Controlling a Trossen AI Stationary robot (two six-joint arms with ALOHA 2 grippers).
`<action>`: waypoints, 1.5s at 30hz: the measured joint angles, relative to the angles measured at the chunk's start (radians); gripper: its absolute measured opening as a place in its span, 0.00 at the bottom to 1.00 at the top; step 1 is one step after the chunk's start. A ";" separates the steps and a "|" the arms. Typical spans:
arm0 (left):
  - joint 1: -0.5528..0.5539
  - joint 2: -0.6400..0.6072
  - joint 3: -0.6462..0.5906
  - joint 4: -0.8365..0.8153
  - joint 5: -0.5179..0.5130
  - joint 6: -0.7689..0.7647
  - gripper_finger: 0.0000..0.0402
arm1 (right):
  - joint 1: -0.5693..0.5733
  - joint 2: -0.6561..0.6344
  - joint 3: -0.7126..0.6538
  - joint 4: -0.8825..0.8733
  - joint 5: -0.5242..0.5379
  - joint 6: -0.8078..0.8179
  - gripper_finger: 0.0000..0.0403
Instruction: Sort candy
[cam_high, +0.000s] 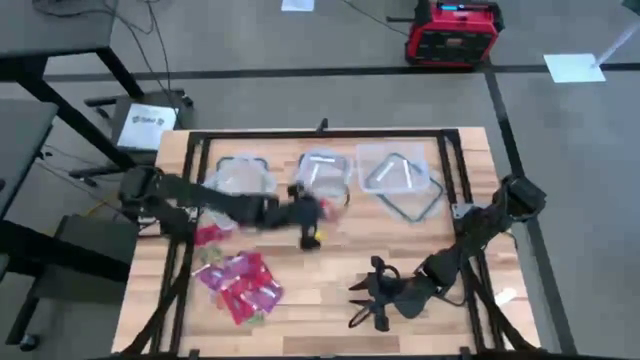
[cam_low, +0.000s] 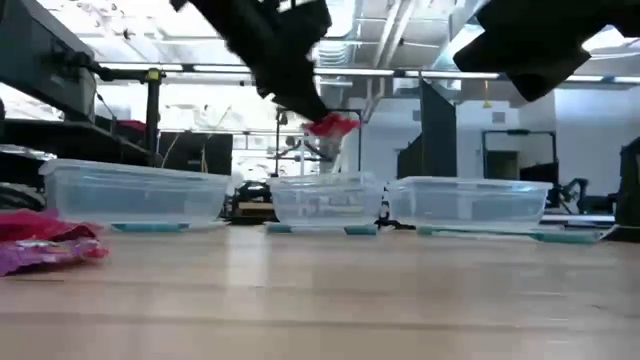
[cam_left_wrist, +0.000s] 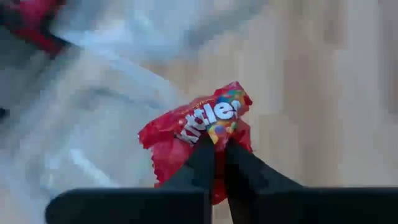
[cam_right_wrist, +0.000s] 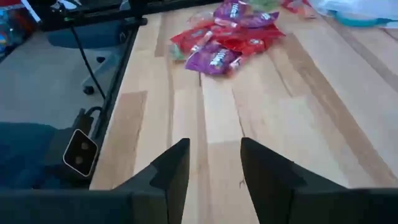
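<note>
Wooden table (cam_high: 330, 290), three clear tubs (cam_high: 399, 172) in a row, candy pile (cam_high: 238, 285) on it

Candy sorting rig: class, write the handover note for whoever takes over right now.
Left gripper: shut on a red Skittles packet, raised near the middle tub.
Right gripper: open, empty, waiting near the table's front edge.
Candy pile: red and purple packets, front-left of the table.
Left tub and right tub flank the middle one.
Done: one packet lifted.
Left: drop it, then sort the pile.
</note>
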 joint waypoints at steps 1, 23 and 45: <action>0.041 0.002 0.000 0.016 0.033 -0.001 0.01 | 0.006 0.000 0.000 -0.001 0.000 0.001 0.33; 0.215 -0.107 0.001 -0.381 0.287 -0.063 0.32 | -0.018 0.003 0.000 -0.048 0.004 -0.004 0.33; -0.448 -0.059 -0.008 -0.741 0.304 -0.435 0.32 | -0.032 0.003 0.000 -0.101 0.001 0.064 0.33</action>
